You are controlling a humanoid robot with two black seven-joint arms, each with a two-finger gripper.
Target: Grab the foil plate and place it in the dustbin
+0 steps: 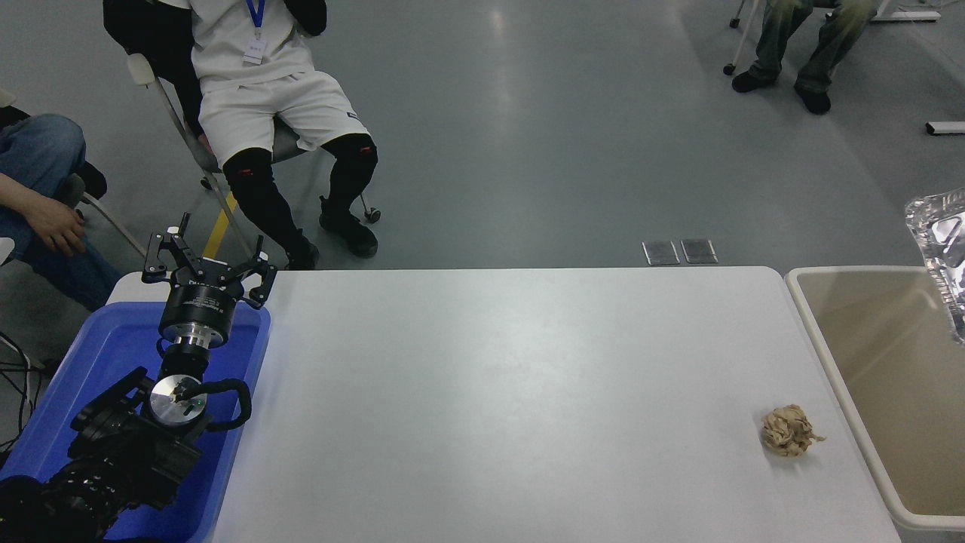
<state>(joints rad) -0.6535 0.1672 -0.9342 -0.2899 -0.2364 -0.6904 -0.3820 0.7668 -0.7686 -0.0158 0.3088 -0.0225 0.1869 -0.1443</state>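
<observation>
The shiny silver foil plate (942, 253) shows at the right edge of the head view, tilted and held up above the dustbin (818, 332), a large beige bin standing against the table's right end. What holds the plate is cut off by the picture's edge; my right arm and gripper are out of view. My left gripper (205, 260) is parked at the lower left over the blue tub, its fingers spread open and empty.
A crumpled tan paper wad (788, 431) lies on the white table (490, 392) near the dustbin. A blue plastic tub (98, 362) stands at the table's left end. People sit beyond the far edge at the top left and top right.
</observation>
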